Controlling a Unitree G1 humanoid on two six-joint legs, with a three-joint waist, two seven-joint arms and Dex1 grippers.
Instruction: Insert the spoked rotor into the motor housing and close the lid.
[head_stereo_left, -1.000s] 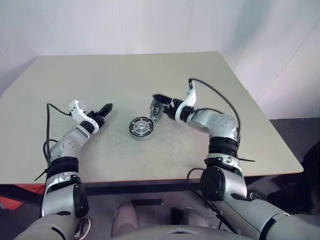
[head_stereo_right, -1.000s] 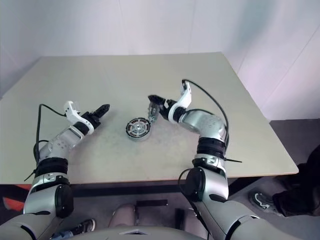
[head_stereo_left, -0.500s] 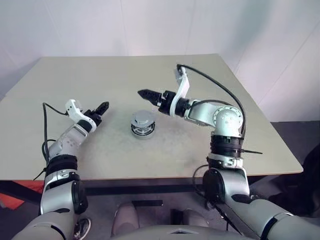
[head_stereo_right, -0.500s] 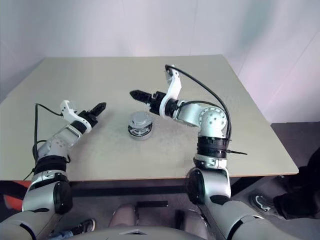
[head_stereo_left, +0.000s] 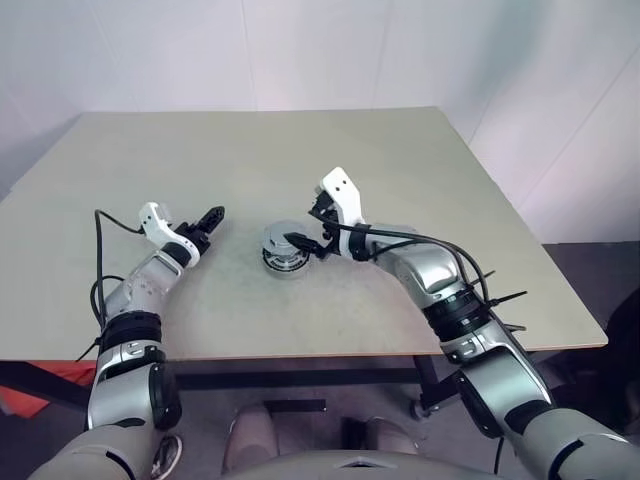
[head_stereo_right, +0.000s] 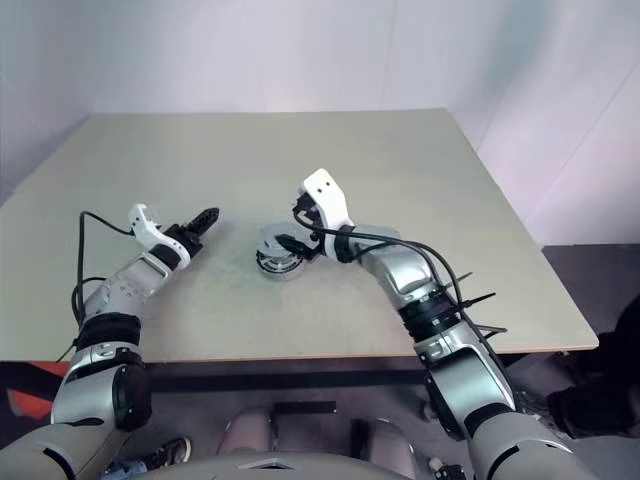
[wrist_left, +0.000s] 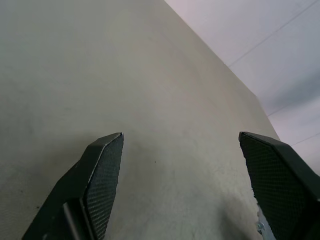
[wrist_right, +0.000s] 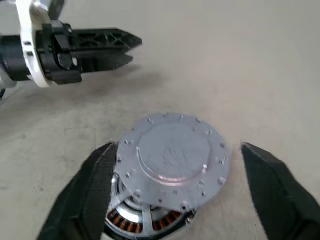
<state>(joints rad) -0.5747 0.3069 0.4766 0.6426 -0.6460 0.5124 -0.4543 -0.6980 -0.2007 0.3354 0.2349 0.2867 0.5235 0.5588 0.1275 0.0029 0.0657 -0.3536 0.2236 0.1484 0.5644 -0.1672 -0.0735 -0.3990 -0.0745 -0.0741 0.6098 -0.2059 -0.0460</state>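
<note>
- Right gripper (wrist_right: 172, 200) is spread wide, one black finger on each side of the lid (wrist_right: 172, 156), and the fingers clasp nothing.
- In the right wrist view one finger (wrist_right: 92, 187) sits just beside the lid's edge, perhaps brushing it; contact can't be called. The other finger stands apart from it.
- From the head camera, the right gripper (head_stereo_left: 305, 243) comes at the stack from about 3 o'clock, fingertips right at its rim.
- Left gripper (wrist_left: 182, 185) is open too, pads well apart with bare tabletop between them, holding nothing.
- On the table the left gripper (head_stereo_left: 208, 221) sits at roughly 9 o'clock from the stack, pointing past its far side and well apart.
- The lid: a flat pale grey disc, a raised round centre, small screw holes dotted round its edge. It rests on top of the motor housing (wrist_right: 142, 222).
- It looks a touch off-centre and slightly tilted rather than fully seated, with the housing peeking out along one side.
- There you can see copper-red windings and a silver band under the lid's rim.
- The spoked rotor can't be made out separately with the lid over the top.
- The stack (head_stereo_left: 285, 248) stands near the middle of the beige table (head_stereo_left: 250, 150), slightly toward the robot's edge.
</note>
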